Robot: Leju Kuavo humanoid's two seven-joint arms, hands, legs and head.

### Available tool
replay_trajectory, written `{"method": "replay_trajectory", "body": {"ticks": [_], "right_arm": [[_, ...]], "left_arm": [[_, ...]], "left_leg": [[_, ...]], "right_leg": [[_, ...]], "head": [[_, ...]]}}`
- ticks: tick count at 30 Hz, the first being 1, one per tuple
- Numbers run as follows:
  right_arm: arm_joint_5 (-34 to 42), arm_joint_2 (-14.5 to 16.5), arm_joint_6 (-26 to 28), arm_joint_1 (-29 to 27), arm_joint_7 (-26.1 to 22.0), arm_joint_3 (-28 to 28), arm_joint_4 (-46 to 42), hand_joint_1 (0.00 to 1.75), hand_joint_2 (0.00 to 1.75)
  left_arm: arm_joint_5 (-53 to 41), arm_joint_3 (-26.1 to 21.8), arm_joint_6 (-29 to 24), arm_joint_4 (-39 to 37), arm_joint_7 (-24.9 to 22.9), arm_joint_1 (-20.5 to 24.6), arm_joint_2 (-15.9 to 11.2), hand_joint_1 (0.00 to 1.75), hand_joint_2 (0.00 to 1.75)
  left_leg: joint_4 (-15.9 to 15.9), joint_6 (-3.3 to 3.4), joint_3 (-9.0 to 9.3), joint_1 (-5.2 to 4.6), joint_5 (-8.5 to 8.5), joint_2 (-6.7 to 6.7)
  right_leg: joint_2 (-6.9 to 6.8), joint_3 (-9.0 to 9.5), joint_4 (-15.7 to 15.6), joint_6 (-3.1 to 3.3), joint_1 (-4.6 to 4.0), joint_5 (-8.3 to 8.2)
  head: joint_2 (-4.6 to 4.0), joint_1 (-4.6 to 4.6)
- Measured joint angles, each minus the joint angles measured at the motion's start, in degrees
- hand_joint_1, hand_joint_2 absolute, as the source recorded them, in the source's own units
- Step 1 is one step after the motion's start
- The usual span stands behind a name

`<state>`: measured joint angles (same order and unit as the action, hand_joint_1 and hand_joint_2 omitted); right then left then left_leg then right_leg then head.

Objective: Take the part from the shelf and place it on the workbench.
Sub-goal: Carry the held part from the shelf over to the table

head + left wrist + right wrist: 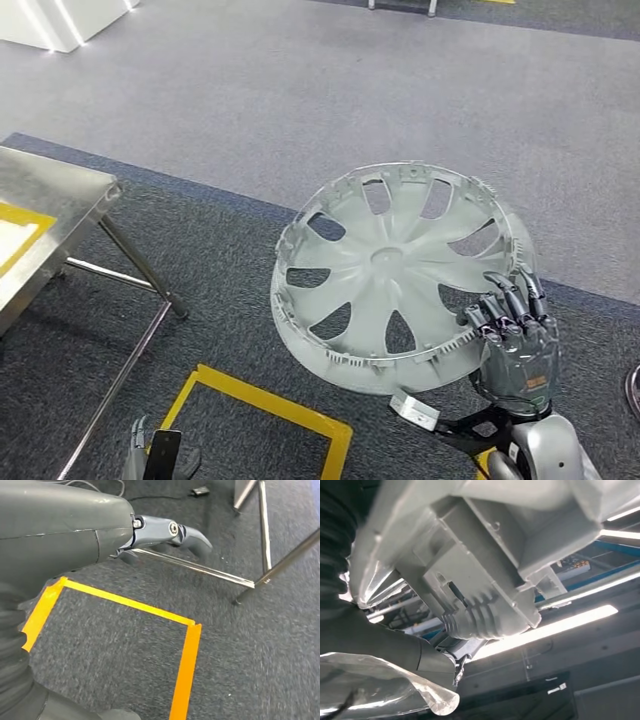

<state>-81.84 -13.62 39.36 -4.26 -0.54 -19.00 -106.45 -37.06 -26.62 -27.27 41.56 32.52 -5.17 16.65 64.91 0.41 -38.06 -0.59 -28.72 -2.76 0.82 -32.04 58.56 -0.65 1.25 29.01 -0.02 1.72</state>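
Observation:
The part is a pale grey wheel cover (389,270) with spoke cut-outs, held flat in the air above the carpet. My right hand (517,335) grips its rim at the near right, fingers curled over the edge. From the right wrist view I see the cover's ribbed underside (486,575) close up against the hand (376,640). The metal workbench (45,215) stands at the left, well apart from the cover. My left hand (75,525) hangs low over the carpet, holding nothing, its fingers loosely extended; it also shows at the bottom of the head view (151,455).
The workbench's slanted metal legs (140,265) reach onto the dark carpet. A yellow tape square (260,405) marks the floor under the cover. Light grey floor lies beyond the carpet edge. A white block (64,20) sits far left at the back.

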Motion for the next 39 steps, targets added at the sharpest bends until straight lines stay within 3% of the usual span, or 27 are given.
{"method": "replay_trajectory", "body": {"ticks": [1, 2, 3, 4, 6, 8, 10, 12, 13, 15, 16, 17, 18, 19, 20, 21, 23, 25, 27, 28, 30, 32, 34, 35, 36, 37, 39], "right_arm": [[0.01, 0.0, 0.01, -0.02, 0.01, 0.01, -0.01, 1.75, 1.75], [0.02, 0.0, 0.01, -0.02, 0.01, 0.01, -0.02, 1.75, 1.75], [0.03, 0.0, 0.01, -0.03, 0.02, 0.01, -0.02, 1.75, 1.75], [0.02, 0.0, 0.01, -0.03, 0.0, 0.0, -0.01, 1.75, 1.75], [0.0, 0.0, 0.01, -0.05, -0.04, -0.01, -0.02, 1.75, 1.75], [0.01, 0.0, 0.01, -0.01, -0.06, -0.01, -0.04, 1.75, 1.75], [0.02, 0.0, 0.01, 0.03, -0.03, -0.01, -0.06, 1.75, 1.75], [0.0, 0.0, 0.01, 0.04, -0.01, -0.03, -0.08, 1.75, 1.75], [-0.02, 0.0, 0.01, 0.06, -0.03, -0.04, -0.11, 1.75, 1.75], [0.0, -0.01, 0.01, 0.07, -0.01, -0.02, -0.16, 1.75, 1.75], [0.01, -0.02, 0.01, 0.07, 0.0, -0.03, -0.16, 1.75, 1.75], [0.03, -0.02, 0.01, 0.04, 0.01, -0.04, -0.16, 1.75, 1.75], [0.04, -0.02, 0.01, 0.0, 0.01, -0.05, -0.16, 1.75, 1.75], [0.03, -0.02, 0.01, -0.04, 0.01, -0.06, -0.16, 1.75, 1.75], [0.03, -0.02, 0.01, -0.07, 0.01, -0.05, -0.16, 1.75, 1.75], [0.03, -0.02, 0.01, -0.08, 0.02, -0.03, -0.16, 1.75, 1.75], [0.03, -0.03, 0.01, -0.04, 0.02, -0.04, -0.15, 1.75, 1.75], [0.03, -0.03, 0.03, 0.01, 0.01, -0.07, -0.18, 1.75, 1.75], [0.01, -0.04, 0.05, 0.05, 0.02, -0.07, -0.21, 1.75, 1.75], [0.0, -0.04, 0.04, 0.09, 0.02, -0.05, -0.21, 1.75, 1.75], [-0.01, -0.04, 0.04, 0.11, 0.02, -0.02, -0.22, 1.75, 1.75], [0.0, -0.04, 0.05, 0.12, 0.02, -0.01, -0.23, 1.75, 1.75], [0.01, -0.04, 0.05, 0.11, 0.01, 0.0, -0.22, 1.75, 1.75], [0.0, -0.04, 0.05, 0.1, -0.02, -0.01, -0.21, 1.75, 1.75], [0.0, -0.04, 0.05, 0.09, -0.05, -0.03, -0.21, 1.75, 1.75], [0.0, -0.04, 0.05, 0.1, -0.08, -0.04, -0.21, 1.75, 1.75], [0.02, -0.04, 0.05, 0.18, -0.08, -0.05, -0.21, 1.75, 1.75]], "left_arm": [[0.01, 0.01, 0.0, -0.03, 0.0, 0.04, 0.01, 0.0, 1.75], [0.0, 0.02, 0.01, -0.07, 0.0, 0.05, 0.01, 0.0, 1.75], [0.0, 0.01, 0.01, -0.1, 0.0, 0.04, 0.01, 0.0, 1.75], [0.01, -0.01, 0.01, -0.13, 0.0, 0.02, 0.01, 0.0, 1.75], [0.01, -0.03, 0.01, -0.16, 0.0, 0.0, 0.01, 0.0, 1.75], [-0.01, -0.02, 0.01, -0.16, 0.01, 0.06, 0.01, 0.0, 1.75], [-0.02, -0.02, 0.01, -0.17, 0.02, 0.13, 0.0, 0.0, 1.75], [-0.03, -0.05, 0.0, -0.18, 0.03, 0.11, 0.01, 0.0, 1.75], [-0.02, -0.07, -0.01, -0.18, 0.03, 0.1, 0.04, 0.0, 1.75], [-0.02, -0.06, -0.01, -0.19, 0.04, 0.2, 0.11, 0.0, 1.75], [-0.02, -0.05, -0.01, -0.19, 0.04, 0.26, 0.14, 0.0, 1.75], [-0.02, -0.05, 0.01, -0.2, 0.04, 0.29, 0.15, 0.0, 1.75], [-0.02, -0.05, 0.01, -0.22, 0.04, 0.29, 0.15, 0.0, 1.75], [-0.02, -0.06, 0.01, -0.23, 0.04, 0.29, 0.16, 0.0, 1.75], [-0.03, -0.07, 0.01, -0.25, 0.04, 0.29, 0.16, 0.0, 1.75], [-0.03, -0.07, 0.01, -0.26, 0.04, 0.29, 0.16, 0.0, 1.75], [-0.03, -0.07, 0.01, -0.28, 0.04, 0.33, 0.14, 0.0, 1.75], [-0.03, -0.05, 0.0, -0.3, 0.04, 0.37, 0.08, 0.0, 1.75], [-0.03, -0.07, -0.01, -0.34, 0.05, 0.33, 0.01, 0.0, 1.75], [-0.03, -0.08, -0.03, -0.38, 0.05, 0.28, 0.0, 0.0, 1.75], [-0.03, -0.08, -0.09, -0.44, 0.07, 0.31, -0.02, 0.0, 1.75], [-0.07, -0.04, -0.14, -0.52, 0.07, 0.42, -0.03, 0.0, 1.75], [-0.1, -0.03, -0.14, -0.66, 0.07, 0.44, -0.04, 0.0, 1.75], [-0.12, -0.04, -0.14, -0.71, 0.07, 0.43, -0.04, 0.0, 1.75], [-0.12, -0.05, -0.14, -0.75, 0.07, 0.42, -0.04, 0.0, 1.75], [-0.13, -0.07, -0.14, -0.78, 0.07, 0.41, -0.04, 0.0, 1.75], [-0.16, -0.05, -0.15, -0.8, 0.07, 0.47, -0.04, 0.0, 1.75]], "left_leg": [[3.86, -0.24, -1.84, 0.08, -1.79, 1.37], [7.7, -0.38, -3.73, 0.24, -3.29, 1.88], [10.38, -0.44, -5.09, 0.36, -3.99, 2.05], [10.94, -0.43, -5.44, 0.42, -3.57, 2.12], [5.63, -0.07, -2.85, 0.34, -0.03, 2.84], [-1.85, 0.68, 0.95, -0.31, 2.68, 5.56], [-4.91, 1.39, 2.3, -1.03, 2.84, 7.21], [-5.58, 1.96, 2.45, -1.03, 2.87, 5.98], [-5.97, 2.25, 2.74, -0.86, 3.0, 5.21], [-6.64, 2.77, 3.34, -0.39, 3.27, 3.77], [-6.67, 2.92, 3.41, -0.35, 3.26, 3.07], [-6.65, 3.02, 3.42, -0.3, 3.23, 2.3], [-6.61, 3.08, 3.44, -0.3, 3.19, 1.5], [-6.57, 3.08, 3.47, -0.29, 3.16, 0.65], [-6.52, 3.05, 3.53, -0.26, 3.12, -0.2], [-6.43, 2.94, 3.62, -0.19, 3.04, -1.09], [-6.01, 2.49, 3.58, -0.09, 2.77, -2.68], [-5.67, 1.85, 3.13, 0.04, 2.7, -4.0], [-5.73, 1.21, 2.74, 0.24, 2.91, -5.21], [-5.6, 0.92, 2.66, 0.22, 2.81, -5.02], [-3.47, 0.35, 1.72, -0.02, 1.42, -2.37], [3.32, -0.16, -1.38, 0.06, -2.06, 1.04], [10.42, -0.51, -4.79, 0.38, -4.6, 2.05], [11.19, -0.57, -5.2, 0.47, -4.25, 2.14], [9.7, -0.55, -4.5, 0.52, -2.84, 2.32], [6.03, -0.36, -2.67, 0.49, -0.64, 2.91], [-1.72, 0.3, 1.27, 0.0, 2.25, 5.2]], "right_leg": [[-0.8, 0.17, -0.02, 0.24, -0.12, 0.16], [-1.61, 0.28, -0.01, 0.37, -0.23, 0.3], [-2.41, 0.41, -0.01, 0.43, -0.3, 0.45], [-3.2, 0.55, -0.01, 0.42, -0.35, 0.6], [-4.69, 1.04, -0.01, 0.32, -0.44, 0.98], [-5.96, 1.52, 0.0, 0.0, -0.66, 1.47], [-7.19, 1.78, -0.09, -0.57, -0.9, 1.85], [-8.41, 2.12, -0.33, -1.22, -0.92, 2.21], [-7.89, 2.18, -0.05, -1.51, -0.84, 2.65], [-4.57, 0.48, 3.74, -1.93, -0.63, 4.79], [-2.61, -1.36, 7.34, -2.05, -0.6, 6.31], [-1.5, -3.69, 11.33, -2.16, -0.58, 7.72], [-1.04, -5.73, 14.45, -2.26, -0.59, 8.47], [-0.9, -6.99, 15.69, -2.3, -0.58, 8.07], [-0.85, -7.27, 14.99, -2.32, -0.55, 6.7], [-0.58, -6.32, 11.91, -2.31, -0.46, 4.3], [1.87, -3.19, 4.2, -2.39, -0.03, 0.46], [4.07, -1.26, 0.37, -2.12, 0.18, -0.47], [3.5, -0.92, 0.18, -1.45, 0.04, -0.35], [2.81, -0.76, 0.05, -1.1, 0.06, -0.39], [1.31, -0.39, -0.24, -0.44, 0.15, -0.39], [-0.35, -0.08, -0.29, 0.12, -0.05, -0.14], [-2.13, 0.17, -0.28, 0.31, -0.21, 0.17], [-2.93, 0.32, -0.28, 0.3, -0.23, 0.32], [-3.69, 0.53, -0.28, 0.23, -0.25, 0.5], [-4.41, 0.83, -0.28, 0.13, -0.27, 0.71], [-5.64, 1.37, -0.26, -0.26, -0.45, 1.2]], "head": [[0.0, 0.17], [0.0, 0.16], [0.0, 0.17], [0.0, 0.18], [0.0, 0.18], [0.0, 0.17], [0.0, 0.05], [0.0, -0.07], [0.0, -0.17], [0.0, -0.55], [0.0, -0.77], [0.0, -0.86], [0.0, -0.96], [0.0, -0.98], [0.0, -0.99], [0.0, -1.05], [0.0, -1.05], [0.0, -0.98], [0.0, -0.88], [0.0, -0.83], [0.0, -0.49], [0.0, -0.16], [0.0, -0.13], [0.0, -0.11], [0.0, -0.11], [0.0, -0.1], [0.0, -0.11]]}}
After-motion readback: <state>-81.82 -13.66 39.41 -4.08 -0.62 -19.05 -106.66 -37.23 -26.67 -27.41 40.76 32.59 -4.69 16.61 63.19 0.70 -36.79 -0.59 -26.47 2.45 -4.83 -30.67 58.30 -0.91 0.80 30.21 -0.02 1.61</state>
